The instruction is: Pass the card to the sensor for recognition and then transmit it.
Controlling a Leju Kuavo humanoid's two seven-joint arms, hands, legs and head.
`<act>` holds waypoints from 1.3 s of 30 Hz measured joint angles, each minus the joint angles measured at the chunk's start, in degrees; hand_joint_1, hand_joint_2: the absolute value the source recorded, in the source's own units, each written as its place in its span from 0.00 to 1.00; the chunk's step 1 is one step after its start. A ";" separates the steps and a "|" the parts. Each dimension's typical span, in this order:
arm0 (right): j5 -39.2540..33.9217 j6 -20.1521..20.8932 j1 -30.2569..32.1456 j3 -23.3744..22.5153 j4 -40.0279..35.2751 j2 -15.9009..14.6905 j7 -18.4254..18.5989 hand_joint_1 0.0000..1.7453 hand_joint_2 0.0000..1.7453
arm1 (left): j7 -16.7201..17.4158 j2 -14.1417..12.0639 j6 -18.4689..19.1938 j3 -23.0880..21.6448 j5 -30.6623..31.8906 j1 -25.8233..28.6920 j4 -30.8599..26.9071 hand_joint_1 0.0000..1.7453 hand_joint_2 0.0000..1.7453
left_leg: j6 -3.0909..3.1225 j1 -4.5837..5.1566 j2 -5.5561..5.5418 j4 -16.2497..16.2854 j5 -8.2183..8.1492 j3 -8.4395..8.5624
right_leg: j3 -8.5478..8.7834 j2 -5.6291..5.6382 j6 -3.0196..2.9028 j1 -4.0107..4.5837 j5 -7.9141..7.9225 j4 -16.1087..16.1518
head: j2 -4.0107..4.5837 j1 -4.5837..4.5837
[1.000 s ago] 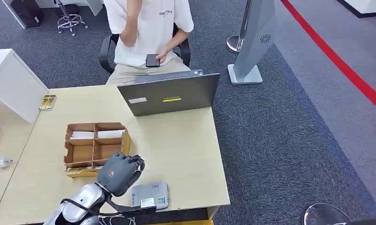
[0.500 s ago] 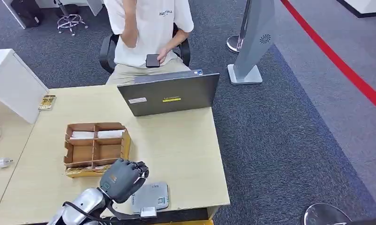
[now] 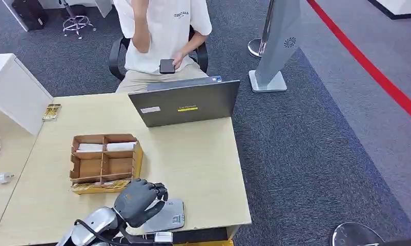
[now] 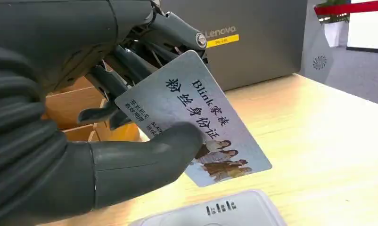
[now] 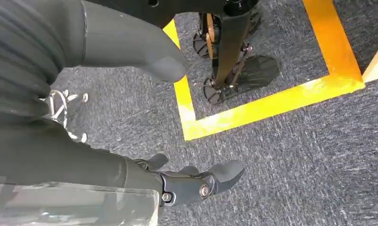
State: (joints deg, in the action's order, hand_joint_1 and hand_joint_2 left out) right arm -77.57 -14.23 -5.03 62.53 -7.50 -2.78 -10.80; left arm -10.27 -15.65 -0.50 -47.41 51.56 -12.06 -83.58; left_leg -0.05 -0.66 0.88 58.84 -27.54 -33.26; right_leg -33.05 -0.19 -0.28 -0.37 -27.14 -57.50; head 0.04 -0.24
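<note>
Grey office carpet with a red barrier belt above it surrounds a pale wooden desk (image 3: pixel 203 159), behind which a person (image 3: pixel 160 36) in a white shirt sits holding a phone (image 3: pixel 166 66); a grey Lenovo laptop (image 3: pixel 185 105) stands open with its lid back toward the robot, and a brown cardboard divider tray (image 3: pixel 103 161) lies nearer, white slips in its far compartments. From the head view the left hand (image 3: pixel 137 197) hovers over the grey card reader (image 3: pixel 167 215) at the desk's near edge, hiding what it carries; the left wrist view shows it plainly: a printed card (image 4: pixel 196 122) with Chinese lettering and a small group photo, pinched between the thumb and the dark fingers (image 4: pixel 130 66), tilted just above the reader's top, seemingly not touching. The right hand (image 5: pixel 130 117) hangs over carpet and yellow floor tape (image 5: pixel 267 101); its thumb and fingers are spread apart and hold nothing.
</note>
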 joint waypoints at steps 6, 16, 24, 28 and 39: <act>0.09 -0.09 -0.08 0.88 0.00 0.00 0.48 0.00 1.00 | -0.04 -0.46 2.03 -0.20 -2.90 0.05 1.51 1.00 1.00 | 0.00 0.00 0.00 0.00 0.00 0.00 | 0.00 0.00 0.00 0.00 0.00 0.00 | 0.00 0.00; 0.11 -0.15 -0.31 2.08 0.00 0.00 0.96 0.00 1.00 | 0.24 -1.14 3.37 -1.11 -4.64 0.32 3.74 1.00 1.00 | 0.00 0.00 -0.03 0.00 0.00 0.02 | 0.05 -0.05 0.01 0.00 -0.01 0.00 | 0.00 0.00; -0.04 -0.33 -0.36 2.60 0.00 0.00 1.25 0.00 1.00 | 1.55 -1.27 3.37 -2.03 -4.74 0.27 4.50 1.00 1.00 | 0.00 0.00 -0.02 -0.01 0.00 0.09 | 0.12 -0.07 0.01 0.00 0.00 0.00 | 0.00 0.00; -0.48 -0.35 -0.38 3.28 0.00 0.00 1.27 0.00 1.00 | 2.84 -1.49 0.45 -2.14 -4.19 0.07 4.50 1.00 1.00 | -0.03 -0.01 -0.03 -0.01 0.04 0.12 | 0.11 -0.07 0.00 0.00 0.00 0.00 | 0.00 0.00; -0.94 -0.07 -0.38 4.57 0.02 0.00 0.72 0.00 1.00 | 10.55 0.00 -10.47 2.46 10.50 -3.45 -0.37 1.00 1.00 | -0.03 -0.01 -0.17 0.01 0.08 0.04 | 0.08 -0.17 -0.01 0.00 0.01 -0.01 | 0.00 0.00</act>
State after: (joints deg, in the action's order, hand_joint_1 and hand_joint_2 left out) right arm -78.51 -14.29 -5.41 67.10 -7.48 -2.78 -10.08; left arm 0.28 -15.65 -10.97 -44.94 62.06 -15.51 -83.95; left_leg -0.08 -0.66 0.71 58.85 -27.46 -33.21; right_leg -32.96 -0.36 -0.29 -0.37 -27.13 -57.51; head 0.04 -0.24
